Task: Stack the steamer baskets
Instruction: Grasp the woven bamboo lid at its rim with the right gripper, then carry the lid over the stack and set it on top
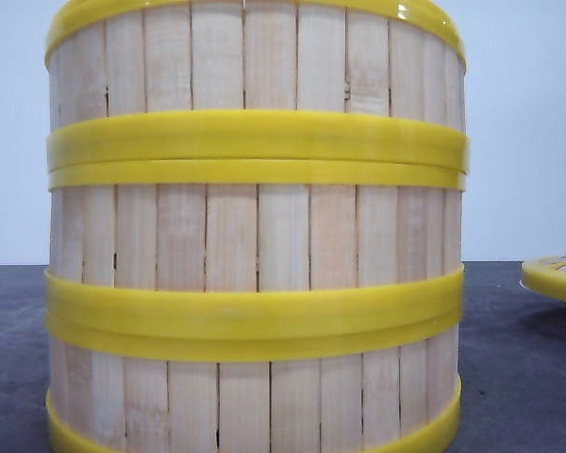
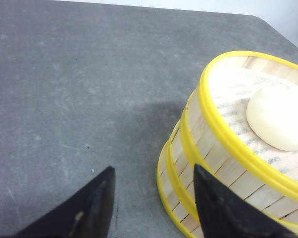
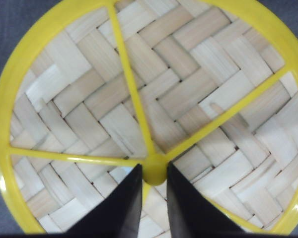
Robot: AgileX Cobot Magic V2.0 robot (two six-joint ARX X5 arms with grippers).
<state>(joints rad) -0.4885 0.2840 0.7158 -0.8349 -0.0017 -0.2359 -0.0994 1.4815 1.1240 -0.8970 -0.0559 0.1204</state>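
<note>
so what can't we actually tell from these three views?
- Front view: the stack of steamer baskets fills the frame, hiding the table behind it and both arms; its top is cut off.
- Front view: the lid is cut by the right edge.
- Right wrist: whether the right gripper grips the lid's hub.

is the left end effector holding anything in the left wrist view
No, the left end effector is open over the bare table, its fingers apart beside the stacked steamer baskets without gripping them.
</note>
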